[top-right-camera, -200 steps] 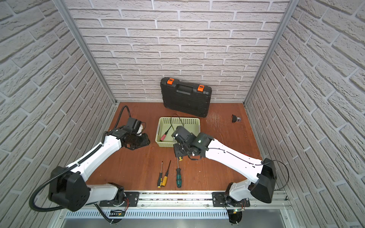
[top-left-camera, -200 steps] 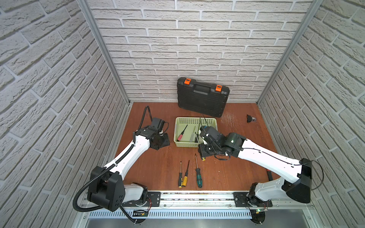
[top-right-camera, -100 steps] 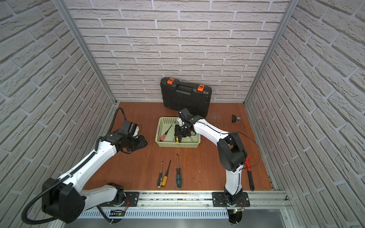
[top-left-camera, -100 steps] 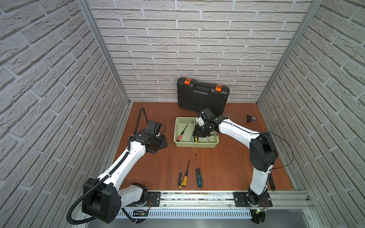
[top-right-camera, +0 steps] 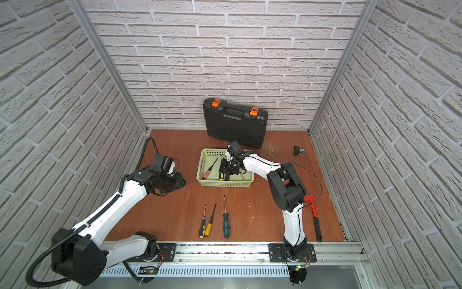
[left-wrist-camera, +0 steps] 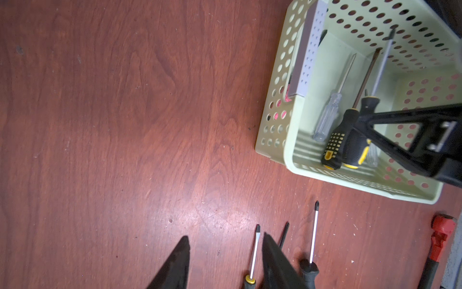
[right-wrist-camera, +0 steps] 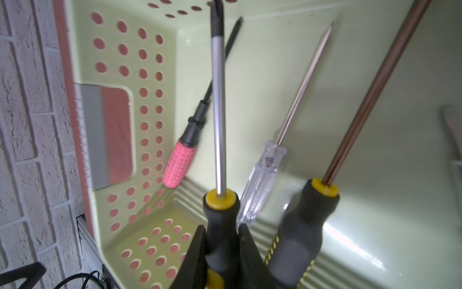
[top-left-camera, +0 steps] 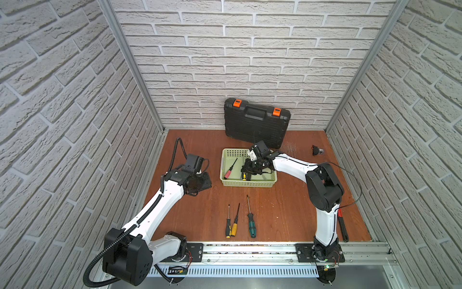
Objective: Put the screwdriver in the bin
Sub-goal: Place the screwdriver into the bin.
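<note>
Screwdriver (right-wrist-camera: 218, 112) w/ black-yellow handle clamped in right gripper (right-wrist-camera: 221, 234), tilted inside pale green bin (top-left-camera: 246, 185) beside pink-handled driver (right-wrist-camera: 178, 162) & others, left gripper (left-wrist-camera: 226, 239) jaws apart & empty, off to bin's side, 3 more screwdrivers (top-left-camera: 235, 222) lying outside bin, robot-side.

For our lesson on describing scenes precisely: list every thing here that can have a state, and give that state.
bin: upright, partly filled
held screwdriver: gripped by handle, over bin
right tool: shut on held screwdriver
left tool: open, empty
toolcase: shut, upright
pink-handled screwdriver: lying in bin
green-handled screwdriver: lying on table
pipe wrench: lying on table
</note>
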Robot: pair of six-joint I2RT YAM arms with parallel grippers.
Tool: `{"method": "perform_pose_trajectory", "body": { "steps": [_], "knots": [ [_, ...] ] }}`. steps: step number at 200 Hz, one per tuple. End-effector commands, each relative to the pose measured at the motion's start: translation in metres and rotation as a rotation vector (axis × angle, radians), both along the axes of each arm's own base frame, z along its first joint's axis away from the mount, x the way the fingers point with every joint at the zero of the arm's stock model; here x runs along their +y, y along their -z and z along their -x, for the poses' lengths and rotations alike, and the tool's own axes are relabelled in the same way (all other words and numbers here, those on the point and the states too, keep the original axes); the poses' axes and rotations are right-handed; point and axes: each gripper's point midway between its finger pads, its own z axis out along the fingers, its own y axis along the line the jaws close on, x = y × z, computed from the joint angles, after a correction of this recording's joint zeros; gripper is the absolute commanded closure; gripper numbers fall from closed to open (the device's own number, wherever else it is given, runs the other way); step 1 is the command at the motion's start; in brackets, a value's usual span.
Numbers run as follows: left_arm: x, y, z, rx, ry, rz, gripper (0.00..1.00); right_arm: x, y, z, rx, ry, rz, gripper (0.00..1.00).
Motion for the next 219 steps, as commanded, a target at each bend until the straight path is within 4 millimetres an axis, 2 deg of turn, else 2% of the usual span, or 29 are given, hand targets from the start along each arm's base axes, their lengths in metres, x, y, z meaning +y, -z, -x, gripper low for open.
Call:
{"method": "perform_pose_trajectory", "body": {
  "steps": [1,41,77,109,120,138,146,148,151,187,219],
  "knots": [
    [0.002,-0.005,0.002,-0.003,-0.015,0.007,0.52,0.001,0.002,-0.011,-0.027,0.024,-0.01,0.95],
    [-0.009,0.006,0.004,0.019,-0.023,0.034,0.52,0.001,0.015,-0.015,-0.015,0.028,0.012,0.93],
    [-0.022,0.017,0.012,0.072,0.029,0.003,0.52,0.0,0.012,-0.014,-0.019,0.019,0.019,0.79],
    [-0.035,0.019,0.016,0.084,0.089,-0.04,0.49,-0.004,-0.003,-0.014,-0.052,0.011,0.036,0.69],
    [-0.041,0.022,0.019,0.091,0.116,-0.05,0.48,-0.005,-0.01,-0.013,-0.071,0.004,0.042,0.64],
    [-0.048,0.029,0.026,0.116,0.145,-0.071,0.48,-0.007,-0.025,-0.013,-0.103,-0.004,0.054,0.63],
    [-0.052,0.032,0.03,0.126,0.16,-0.079,0.48,-0.008,-0.026,-0.011,-0.106,-0.013,0.07,0.62],
    [-0.053,0.032,0.03,0.126,0.164,-0.082,0.48,-0.008,-0.038,-0.012,-0.13,-0.014,0.063,0.62],
    [-0.054,0.033,0.032,0.129,0.169,-0.087,0.48,-0.008,-0.044,-0.012,-0.145,-0.017,0.064,0.62],
    [-0.069,0.04,0.05,0.141,0.217,-0.105,0.49,-0.006,-0.087,-0.001,-0.254,-0.069,0.104,0.56],
    [-0.078,0.06,0.074,0.162,0.23,-0.11,0.5,-0.007,-0.119,0.02,-0.332,-0.121,0.156,0.56]
  ]
}}
